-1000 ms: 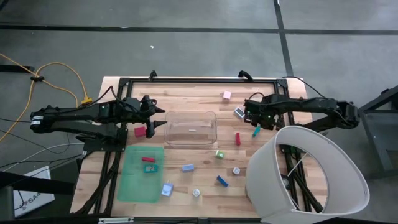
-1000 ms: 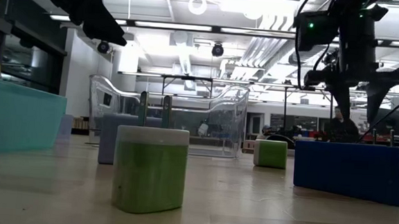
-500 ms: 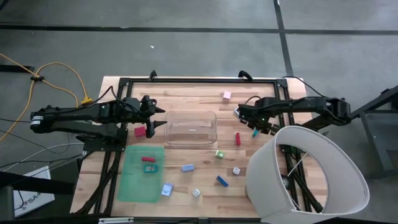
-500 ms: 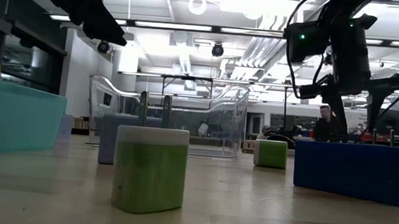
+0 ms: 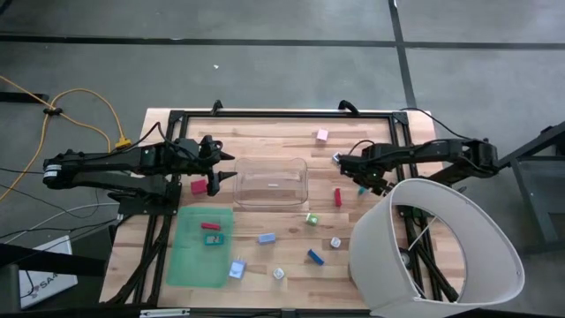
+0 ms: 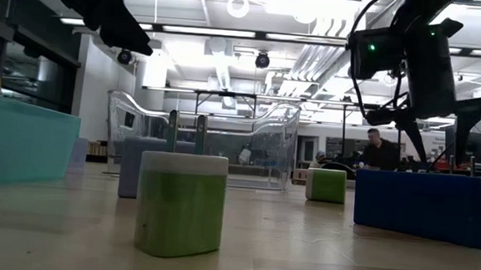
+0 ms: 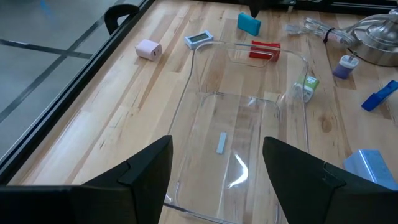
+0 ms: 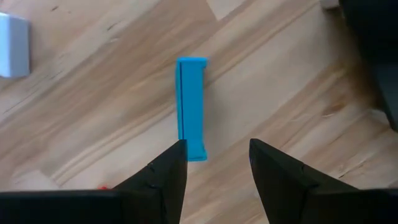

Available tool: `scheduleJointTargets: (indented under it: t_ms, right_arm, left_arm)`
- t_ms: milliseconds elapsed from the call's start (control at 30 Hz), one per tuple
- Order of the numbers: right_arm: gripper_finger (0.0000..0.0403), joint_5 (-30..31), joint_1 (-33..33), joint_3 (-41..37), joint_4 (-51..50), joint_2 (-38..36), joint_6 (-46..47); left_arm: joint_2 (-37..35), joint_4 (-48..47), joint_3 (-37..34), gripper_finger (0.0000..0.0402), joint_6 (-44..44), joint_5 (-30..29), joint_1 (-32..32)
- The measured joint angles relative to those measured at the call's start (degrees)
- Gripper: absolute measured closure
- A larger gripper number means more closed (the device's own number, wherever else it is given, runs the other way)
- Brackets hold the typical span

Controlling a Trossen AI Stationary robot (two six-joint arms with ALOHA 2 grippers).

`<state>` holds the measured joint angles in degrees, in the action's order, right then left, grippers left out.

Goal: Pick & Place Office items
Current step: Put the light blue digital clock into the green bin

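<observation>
While hidden overhead, teal piece (image 8: 191, 107) lies before right gripper (image 8: 217, 163), jaws parted, empty.

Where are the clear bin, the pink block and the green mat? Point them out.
clear bin (image 5: 270, 163): high view, far rim.
pink block (image 5: 322, 135): high view, top face.
green mat (image 5: 190, 261): high view, bare patch.

Bare wood (image 8: 261, 74) around teal piece (image 8: 191, 107)

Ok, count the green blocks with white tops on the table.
2. One green white-topped block stands near the table's front edge; the other sits farther back, near a corner of the clear plastic bin. More may be hidden.
</observation>
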<state>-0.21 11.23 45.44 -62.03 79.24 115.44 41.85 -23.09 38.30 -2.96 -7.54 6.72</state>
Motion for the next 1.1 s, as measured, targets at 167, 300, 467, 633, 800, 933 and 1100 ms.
scheduleJointTargets:
  t_ms: [167, 300, 467, 633, 800, 933, 1100]
  right_arm:
    - [0.0241, 0.3, -0.9, -0.4, 2.5, 0.0, 0.3]
    - [0.0241, 2.3, -0.9, -0.4, 2.7, 0.0, 0.3]
    - [0.0241, 3.3, -0.9, -0.4, 2.9, 0.5, 0.3]
    - [0.0241, 3.2, -0.7, -0.5, 3.1, 2.9, -0.9]
    - [0.0241, 3.2, 0.1, -0.5, 5.2, 4.8, -2.7]
    - [0.0241, 3.1, 0.8, -0.5, 6.8, 6.3, -3.8]
    - [0.0241, 3.0, 1.1, -0.5, 7.0, 6.5, -4.6]
  left_arm:
    - [0.0, 0.0, 0.0, 0.0158, 0.0, 0.0, 0.0]
    - [0.0, 0.0, 0.0, 0.0158, 0.0, 0.0, 0.0]
    - [0.0, 0.0, 0.0, 0.0158, 0.0, 0.0, 0.0]
    - [0.0, 0.0, 0.0, 0.0158, 0.0, 0.0, 0.0]
    - [0.0, 0.0, 0.0, 0.0158, 0.0, 0.0, 0.0]
    - [0.0, 0.0, 0.0, 0.0158, 0.0, 0.0, 0.0]
    - [0.0, 0.0, 0.0, 0.0158, 0.0, 0.0, 0.0]
